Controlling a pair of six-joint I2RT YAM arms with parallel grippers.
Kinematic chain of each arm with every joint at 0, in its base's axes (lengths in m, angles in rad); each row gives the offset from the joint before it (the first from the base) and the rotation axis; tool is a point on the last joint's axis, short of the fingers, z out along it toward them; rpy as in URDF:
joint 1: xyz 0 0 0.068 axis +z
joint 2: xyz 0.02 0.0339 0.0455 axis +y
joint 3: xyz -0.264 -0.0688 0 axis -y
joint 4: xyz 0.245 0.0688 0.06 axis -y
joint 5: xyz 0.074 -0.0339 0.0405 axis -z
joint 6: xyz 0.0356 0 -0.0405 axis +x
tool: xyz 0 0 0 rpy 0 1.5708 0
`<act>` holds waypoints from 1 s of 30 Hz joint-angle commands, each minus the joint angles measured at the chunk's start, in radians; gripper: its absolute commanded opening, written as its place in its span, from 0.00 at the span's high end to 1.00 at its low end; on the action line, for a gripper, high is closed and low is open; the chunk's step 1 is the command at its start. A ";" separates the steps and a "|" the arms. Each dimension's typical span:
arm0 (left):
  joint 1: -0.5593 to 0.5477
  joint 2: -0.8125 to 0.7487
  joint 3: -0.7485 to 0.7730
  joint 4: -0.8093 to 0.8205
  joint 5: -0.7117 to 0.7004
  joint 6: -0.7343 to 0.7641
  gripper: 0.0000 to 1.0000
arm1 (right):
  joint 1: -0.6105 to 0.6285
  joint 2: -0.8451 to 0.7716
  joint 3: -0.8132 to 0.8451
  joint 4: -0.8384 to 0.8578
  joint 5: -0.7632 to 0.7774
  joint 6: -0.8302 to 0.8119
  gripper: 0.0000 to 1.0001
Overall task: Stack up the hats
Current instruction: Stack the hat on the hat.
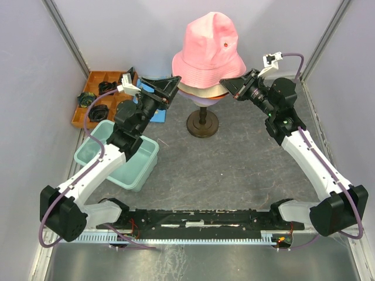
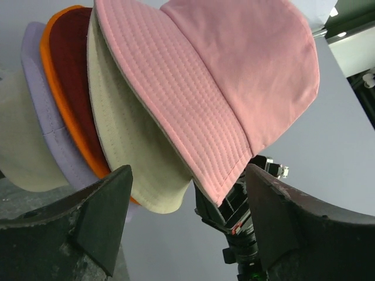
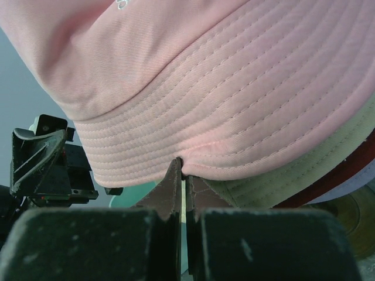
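Pink hat [image 1: 211, 50] on top of the stack, carrying a small red dot [image 1: 224, 43] on the crown and a white stitched mark [image 3: 120, 4] at the upper edge of the right wrist view. Stitching cut off by the frame, not legible.

Grey speckled table [image 1: 234, 170], enclosed by pale lavender walls [image 1: 35, 70] with metal posts at the rear corners. Teal bin [image 1: 137, 170] at front left. Wooden tray [image 1: 108, 74] with compartments behind it, holding dark coiled items.

All four hats stacked on a cream mannequin head [image 2: 20, 134], mounted on a dark stand [image 1: 203, 124] at rear centre. Order from the head outward, as seen from the left wrist: lavender hat [image 2: 55, 134], dark red hat [image 2: 70, 70] with an orange edge, cream hat [image 2: 129, 134], then pink.

Left gripper [image 1: 170, 89] just left of the stacked brims, jaws spread wide. Cream and pink brim edges hanging between the two fingers [image 2: 99, 216], no contact visible.

Right gripper [image 1: 233, 86] at the right side of the stack, jaws pressed together, tips touching the lower edge of the pink brim. Unclear whether any fabric is pinched between them.
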 commanded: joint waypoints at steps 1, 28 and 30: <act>-0.008 0.017 -0.001 0.156 -0.039 -0.097 0.16 | 0.010 0.004 -0.013 -0.038 0.003 -0.033 1.00; -0.047 0.175 0.102 0.358 -0.107 -0.141 0.27 | 0.046 0.020 -0.016 -0.063 -0.017 -0.036 1.00; -0.047 0.178 0.099 0.360 -0.113 -0.144 0.40 | 0.051 0.022 -0.014 -0.065 -0.018 -0.037 1.00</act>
